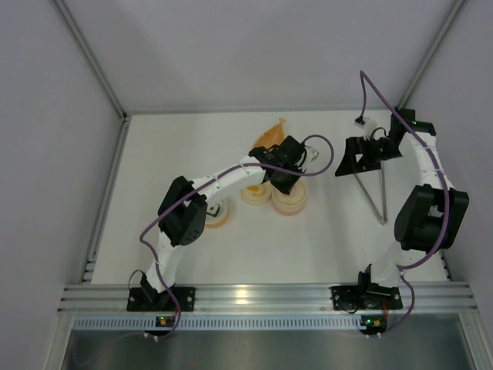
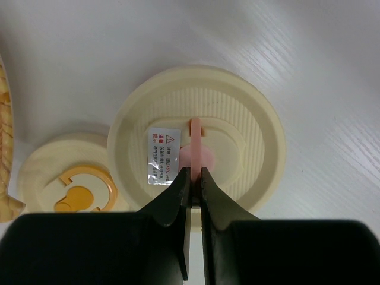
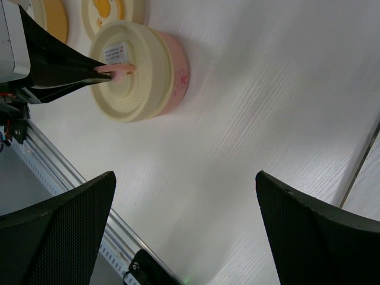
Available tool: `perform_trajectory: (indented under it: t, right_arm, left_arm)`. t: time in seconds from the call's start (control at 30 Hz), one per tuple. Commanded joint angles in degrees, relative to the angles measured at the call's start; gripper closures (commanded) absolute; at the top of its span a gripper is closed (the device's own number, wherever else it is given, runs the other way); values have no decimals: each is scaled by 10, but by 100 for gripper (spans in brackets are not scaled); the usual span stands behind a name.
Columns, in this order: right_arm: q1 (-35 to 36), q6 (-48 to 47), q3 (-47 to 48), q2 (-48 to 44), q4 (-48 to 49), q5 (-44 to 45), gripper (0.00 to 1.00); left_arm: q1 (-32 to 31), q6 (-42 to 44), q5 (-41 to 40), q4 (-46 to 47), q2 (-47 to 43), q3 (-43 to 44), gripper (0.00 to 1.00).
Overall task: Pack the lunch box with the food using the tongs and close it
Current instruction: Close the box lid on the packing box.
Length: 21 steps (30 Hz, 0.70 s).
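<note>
White tabletop [image 1: 323, 247] is bearing the lunch box [image 1: 296, 205]; your left gripper [image 2: 195, 178] is clamping its lid tab [image 2: 195, 133], your right gripper [image 3: 185, 178] is gaping at three o'clock

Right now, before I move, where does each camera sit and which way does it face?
Top external: fixed above and behind the bases, looking down on the table; left arm and right arm show whole.
Left wrist: on the left arm, looking straight down at the lid; left gripper shows, shut on its pink tab.
Right wrist: on the right arm, looking slantwise across the table at the lunch box; right gripper shows open at the lower corners.
Shared: both wrist views show the lid and pinched tab.
</note>
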Motion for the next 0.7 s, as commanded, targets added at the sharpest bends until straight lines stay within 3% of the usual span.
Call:
perform_trajectory:
  t: [0.0,0.4,0.43,0.47,0.6,0.67]
  right_arm:
    - [-2,-15,-8,-7,28,-19,1]
    - [-2,-17,-16,-5,29,-21,1]
    - [-2,-18,-16,-4,29,-22,1]
    - [-2,-18,-17,-4,29,-22,1]
    - [-2,-17,-18,-3,29,-22,1]
    - [-2,-17,-20,-3,29,-24,1]
  left_arm:
    - [-3,-2,-14,29,7,-1,100]
    - [-10,8,-21,27,18,-2,100]
    - [-11,11,-19,27,13,-2,97]
    - [-12,12,-15,28,11,-2,84]
    - [-15,17,-6,31,0,1,58]
    - [-17,23,-5,30,-2,5,53]
